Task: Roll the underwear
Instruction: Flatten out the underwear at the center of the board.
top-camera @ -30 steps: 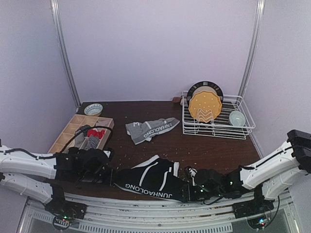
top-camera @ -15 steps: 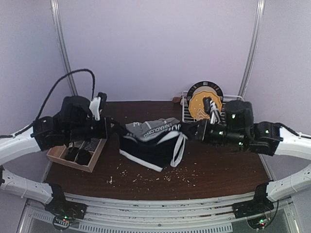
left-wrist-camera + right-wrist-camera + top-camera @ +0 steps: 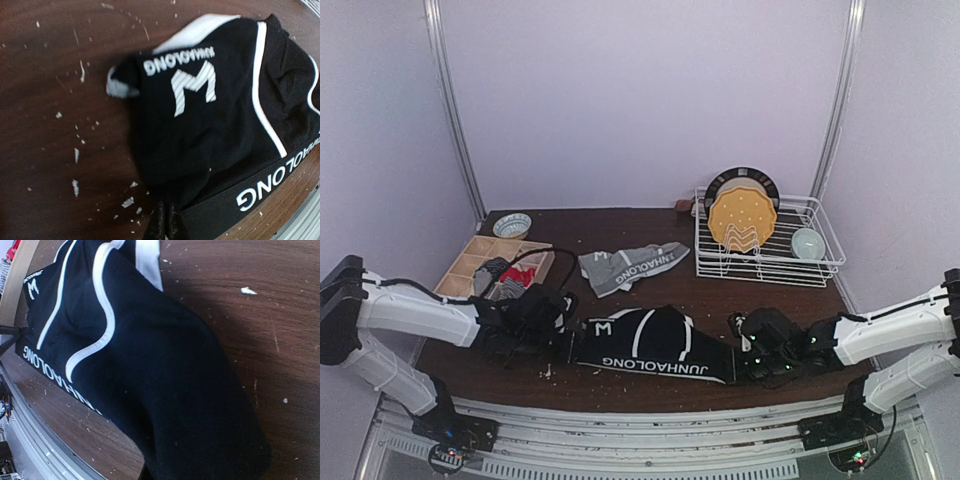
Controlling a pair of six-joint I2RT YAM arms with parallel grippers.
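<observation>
Pale lilac walls [image 3: 640, 100] surround a dark wooden table [image 3: 720, 300].

Top view: lighting is even and diffuse, coming from overhead. The pale walls [image 3: 650, 100] read bright with a lilac cast, and the dark worktop [image 3: 720, 300] reads dim by contrast. Shadows are soft; the clearest lies beneath the dish rack [image 3: 820, 262] at the far right corner. Resolution is low and fine detail is soft.

Left wrist view: the black briefs [image 3: 210, 130] are underexposed, folds are largely lost, and the white lettering is slightly smeared. The bottom right of the picture is blurred and washed out.

Right wrist view: the cloth nearest the lens is out of focus and featureless black. It throws a soft shadow on the wood beside it. The grain is sharper and brighter toward the top right.
</observation>
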